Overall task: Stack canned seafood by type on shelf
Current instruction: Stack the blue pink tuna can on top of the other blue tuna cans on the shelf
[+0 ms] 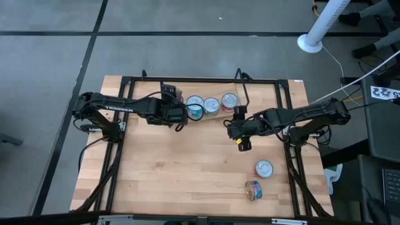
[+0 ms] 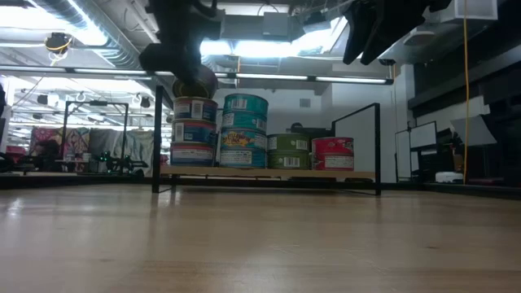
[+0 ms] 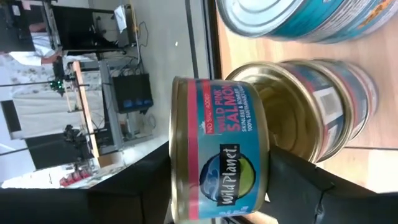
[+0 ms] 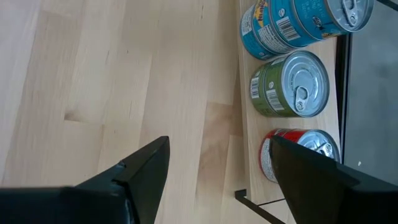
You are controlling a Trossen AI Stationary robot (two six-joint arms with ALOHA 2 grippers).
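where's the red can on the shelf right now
The red can stands at the shelf's right end in the low view, beside the green can.

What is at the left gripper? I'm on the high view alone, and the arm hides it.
Observer: A salmon can is at the left gripper, right over the leftmost stack on the shelf.
Operator: How tall is that stack beneath it?
Observer: Three cans, by the low view.
Operator: Does the right gripper carry anything?
Observer: No. The right gripper is open and empty, short of the shelf.
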